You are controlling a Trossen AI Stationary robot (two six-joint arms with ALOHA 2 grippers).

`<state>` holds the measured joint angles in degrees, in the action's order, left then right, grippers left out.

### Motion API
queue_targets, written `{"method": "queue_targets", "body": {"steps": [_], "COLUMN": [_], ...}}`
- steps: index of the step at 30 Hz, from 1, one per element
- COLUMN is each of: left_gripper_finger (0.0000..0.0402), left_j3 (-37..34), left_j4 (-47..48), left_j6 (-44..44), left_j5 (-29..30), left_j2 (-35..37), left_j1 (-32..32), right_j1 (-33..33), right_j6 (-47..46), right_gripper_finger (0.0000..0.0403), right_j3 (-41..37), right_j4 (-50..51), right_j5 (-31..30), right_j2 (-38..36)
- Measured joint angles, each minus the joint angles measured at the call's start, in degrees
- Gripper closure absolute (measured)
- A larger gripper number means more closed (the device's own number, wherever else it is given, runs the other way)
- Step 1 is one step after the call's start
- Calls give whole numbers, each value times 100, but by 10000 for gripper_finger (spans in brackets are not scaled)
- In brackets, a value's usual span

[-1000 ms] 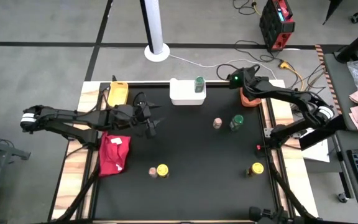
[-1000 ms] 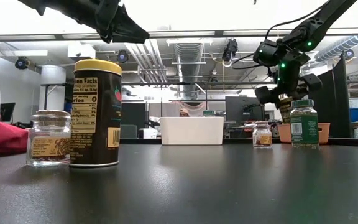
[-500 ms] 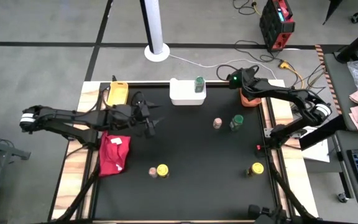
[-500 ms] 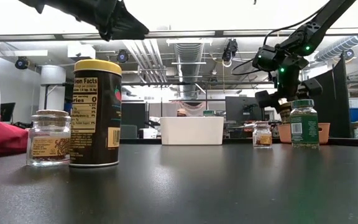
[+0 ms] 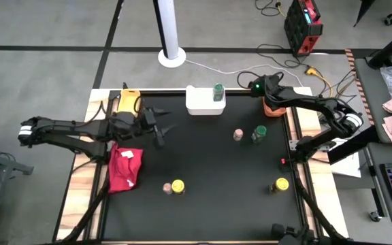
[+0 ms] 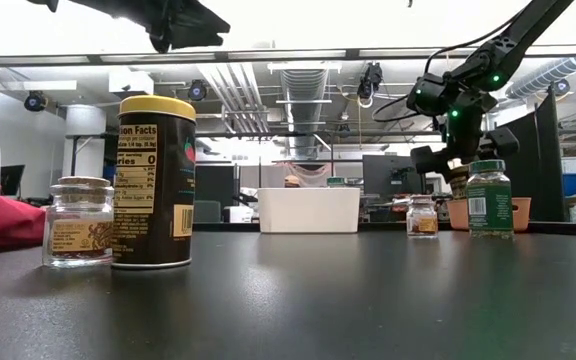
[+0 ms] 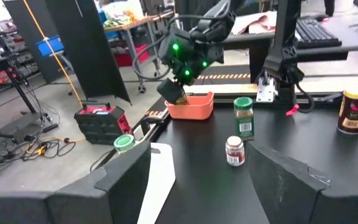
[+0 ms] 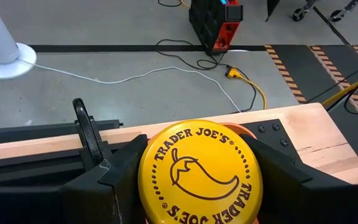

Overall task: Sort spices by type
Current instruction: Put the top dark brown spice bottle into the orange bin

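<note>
Starting big: black table top with wooden strips down both sides. Got a left arm coming in from the left edge, with the left gripper up off the table, just past the gap between the yellow tray and the red cloth. Fingers spread wide, nothing between them, touching nothing.

Right arm bent in from the right side, with the right gripper over the orange tray at the back right corner. Pinching a yellow-lidded Trader Joe's jar, one dark finger on each side of the lid, held above the tray. Can't tell if the bottom of it touches the tray.

White tray at the back middle, with a green-lidded jar upright at its right end.

Rest of the spices loose on the black top, all upright:
- a second green-lidded jar right of centre, and a small brown-lidded jar just beside it on the left
- big yellow-lidded jar near the front, left of centre, with a small glass jar right against its left side or nearly so
- another yellow-lidded jar near the front right edge, well apart from the others
</note>
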<state>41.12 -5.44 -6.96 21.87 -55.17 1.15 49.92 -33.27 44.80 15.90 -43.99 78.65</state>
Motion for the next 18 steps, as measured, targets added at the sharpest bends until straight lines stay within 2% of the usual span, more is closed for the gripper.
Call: {"method": "queue_targets", "body": {"steps": [8, 18], "left_gripper_finger": [155, 155], "left_j3": [-36, -43], "left_j4": [7, 10], "left_j6": [0, 2], "left_j5": [-35, -37], "left_j2": [222, 250], "left_j1": [-4, -4], "right_j1": [1, 21], "right_j6": [-117, -342], "right_gripper_finger": [186, 177], "right_j3": [-1, 11], "right_j4": [-11, -62], "right_j5": [-13, -340], "right_j2": [144, 594]}}
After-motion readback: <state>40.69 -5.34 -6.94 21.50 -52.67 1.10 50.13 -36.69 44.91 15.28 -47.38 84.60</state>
